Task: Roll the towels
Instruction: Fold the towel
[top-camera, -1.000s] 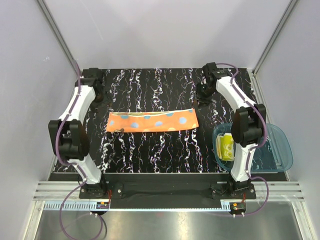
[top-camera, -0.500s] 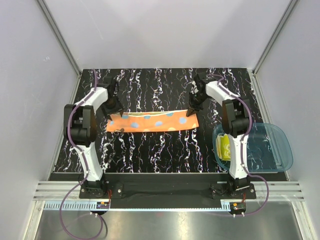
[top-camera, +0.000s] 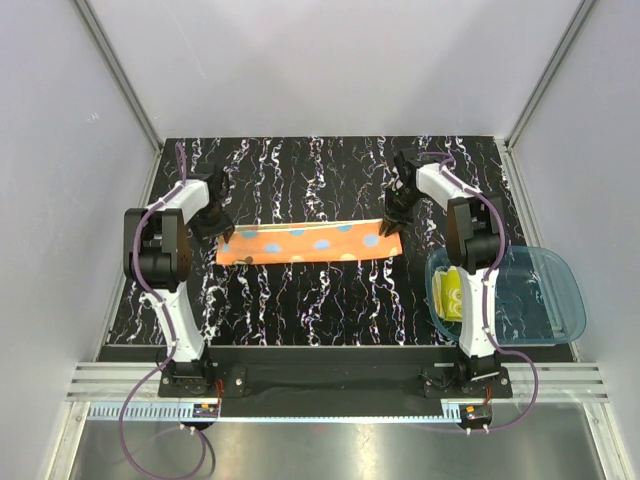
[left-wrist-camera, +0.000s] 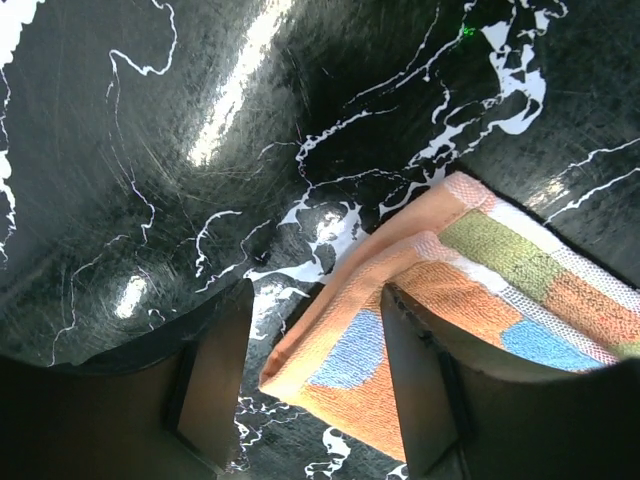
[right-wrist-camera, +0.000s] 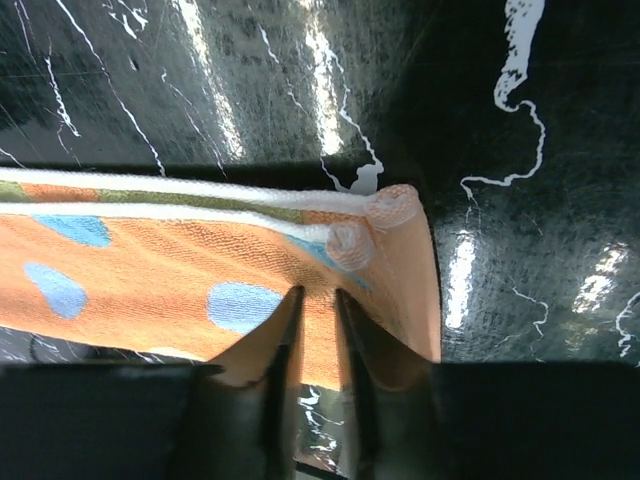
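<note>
The folded orange polka-dot towel (top-camera: 308, 244) lies lengthwise on the black marbled table (top-camera: 330, 300). The left gripper (left-wrist-camera: 310, 385) straddles its left corner, jaws wide; the right gripper (right-wrist-camera: 315, 345) pinches its right end.

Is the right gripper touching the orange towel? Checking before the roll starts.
Touching: the right wrist view shows the right gripper pinching the orange towel.

Towel (top-camera: 308, 244) on table (top-camera: 330, 300), tray (top-camera: 545, 295) right.

Lab test cell, plain grey walls (top-camera: 330, 60), aluminium framing (top-camera: 120, 70)
</note>
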